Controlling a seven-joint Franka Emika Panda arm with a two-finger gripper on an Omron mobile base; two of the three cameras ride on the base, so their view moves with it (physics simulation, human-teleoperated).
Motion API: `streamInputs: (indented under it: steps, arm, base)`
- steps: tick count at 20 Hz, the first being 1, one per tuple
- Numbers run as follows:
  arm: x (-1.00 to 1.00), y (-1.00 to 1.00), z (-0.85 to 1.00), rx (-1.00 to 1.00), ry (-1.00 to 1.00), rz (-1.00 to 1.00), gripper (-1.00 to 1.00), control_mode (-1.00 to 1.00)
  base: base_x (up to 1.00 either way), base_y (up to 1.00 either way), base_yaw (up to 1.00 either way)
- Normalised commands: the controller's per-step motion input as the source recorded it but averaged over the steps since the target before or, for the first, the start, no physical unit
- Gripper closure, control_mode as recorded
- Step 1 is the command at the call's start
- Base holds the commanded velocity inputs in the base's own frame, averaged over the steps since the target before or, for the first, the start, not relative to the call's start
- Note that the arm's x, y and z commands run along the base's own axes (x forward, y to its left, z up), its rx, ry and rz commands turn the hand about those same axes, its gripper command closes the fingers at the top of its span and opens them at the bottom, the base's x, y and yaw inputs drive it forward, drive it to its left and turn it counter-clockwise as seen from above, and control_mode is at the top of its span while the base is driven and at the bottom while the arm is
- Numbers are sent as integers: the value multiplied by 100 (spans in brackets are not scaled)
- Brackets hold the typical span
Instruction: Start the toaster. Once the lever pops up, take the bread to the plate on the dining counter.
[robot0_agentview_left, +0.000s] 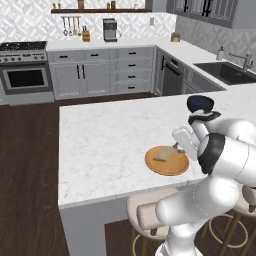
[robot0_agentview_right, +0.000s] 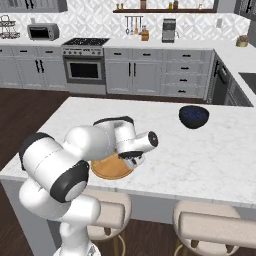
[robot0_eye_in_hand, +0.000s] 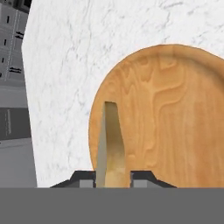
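The bread, a thin pale tan slice, stands edge-on between my gripper's two dark fingertips, which press against both its faces. It hangs tilted just over the left part of the round orange-brown plate. From the left base camera, the gripper holds the bread low over the plate, near the front edge of the white marble dining counter. From the right, the gripper reaches down at the plate. The toaster and lever are out of view.
A dark blue bowl sits on the dining counter beyond the plate. Round stools stand under the counter's front edge. Across the wooden floor are grey cabinets, a stove and a sink.
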Motion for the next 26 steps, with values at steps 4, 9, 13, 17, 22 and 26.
streamInputs:
  steps: [4,9,13,17,22,26]
  arm:
    - [-4,0,0,0,0,0,-100,-100]
    - [-4,0,12,-2,3,0,-100,-100]
    - [0,0,2,-9,22,0,-100,-100]
    - [5,6,0,-17,31,0,-100,-100]
    - [0,0,0,-14,32,0,-100,-100]
    - [-10,-13,0,-13,21,0,-100,-100]
  base:
    - [0,0,0]
    - [0,0,0]
    - [0,0,0]
    - [0,0,0]
    - [0,0,0]
    - [0,0,0]
